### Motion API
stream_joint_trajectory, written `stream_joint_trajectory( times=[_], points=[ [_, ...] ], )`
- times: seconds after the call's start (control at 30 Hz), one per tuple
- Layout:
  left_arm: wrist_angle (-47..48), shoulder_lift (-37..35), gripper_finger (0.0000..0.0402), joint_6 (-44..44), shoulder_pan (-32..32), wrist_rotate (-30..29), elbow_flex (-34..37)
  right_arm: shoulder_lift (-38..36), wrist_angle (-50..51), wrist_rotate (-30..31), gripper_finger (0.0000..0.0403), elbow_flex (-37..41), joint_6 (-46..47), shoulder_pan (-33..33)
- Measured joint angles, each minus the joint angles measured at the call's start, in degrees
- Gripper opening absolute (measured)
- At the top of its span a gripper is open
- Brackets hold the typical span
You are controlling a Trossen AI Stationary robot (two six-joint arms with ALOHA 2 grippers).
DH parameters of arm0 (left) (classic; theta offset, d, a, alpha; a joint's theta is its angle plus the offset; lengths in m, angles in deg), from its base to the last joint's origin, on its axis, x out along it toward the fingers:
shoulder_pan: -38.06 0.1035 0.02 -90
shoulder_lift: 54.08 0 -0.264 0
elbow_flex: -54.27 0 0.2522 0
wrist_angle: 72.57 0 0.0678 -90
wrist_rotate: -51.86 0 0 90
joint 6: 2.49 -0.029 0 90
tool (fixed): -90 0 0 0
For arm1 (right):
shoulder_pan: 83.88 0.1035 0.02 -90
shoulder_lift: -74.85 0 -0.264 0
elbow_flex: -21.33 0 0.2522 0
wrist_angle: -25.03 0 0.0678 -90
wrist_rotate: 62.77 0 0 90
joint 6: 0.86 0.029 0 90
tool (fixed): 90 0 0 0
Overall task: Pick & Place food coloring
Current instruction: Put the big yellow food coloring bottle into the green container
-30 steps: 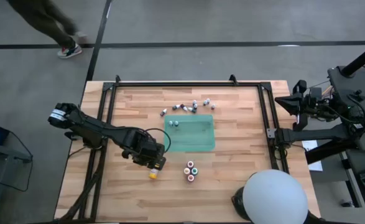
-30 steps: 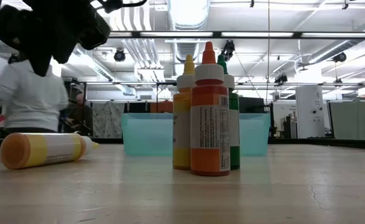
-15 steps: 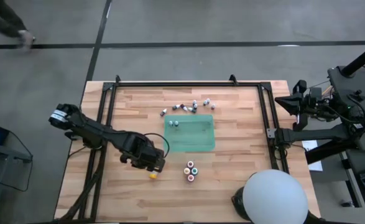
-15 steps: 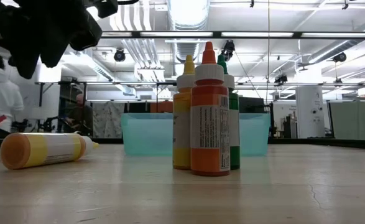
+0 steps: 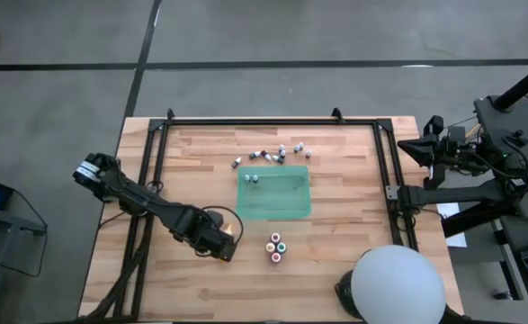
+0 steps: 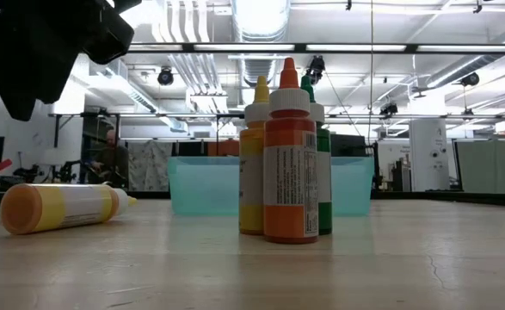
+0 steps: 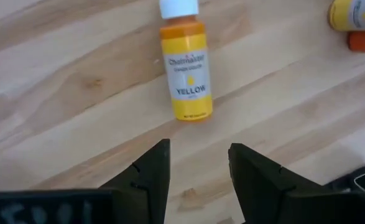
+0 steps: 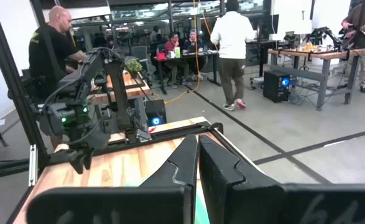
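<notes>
The left hand (image 7: 198,163) is held spread and empty just above the yellow bottle (image 7: 186,74), which lies flat on the table (image 5: 335,225). The right hand (image 8: 198,158) is kept pressed together, parked off the table's right side.

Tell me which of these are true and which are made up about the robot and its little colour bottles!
1. The yellow bottle lies on its side on the table. True.
2. The left gripper is squeezing the yellow bottle. False: its open fingers hover above it, apart.
3. The orange bottle stands upright. True.
4. The right gripper is over the green tray. False: it waits off the table's right side, shut.
</notes>
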Motion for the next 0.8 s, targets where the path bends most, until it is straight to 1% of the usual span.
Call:
stream_joint_trajectory(
  times=[0.27,0.5,0.8],
  points=[
    [-6.93,1.69,0.0135,0.52,-0.57,-3.60,0.00,0.00,-0.01,-0.01,0.0009,0.00,-0.09,0.00],
    [-7.62,1.95,0.0135,-4.81,-0.55,-6.22,0.00,-0.01,-0.02,0.00,0.0009,0.02,-0.04,0.00],
    [-7.59,1.95,0.0136,-4.46,-0.04,-6.91,0.00,-0.01,-0.01,0.00,0.0009,0.02,-0.05,0.00]
  ],
)
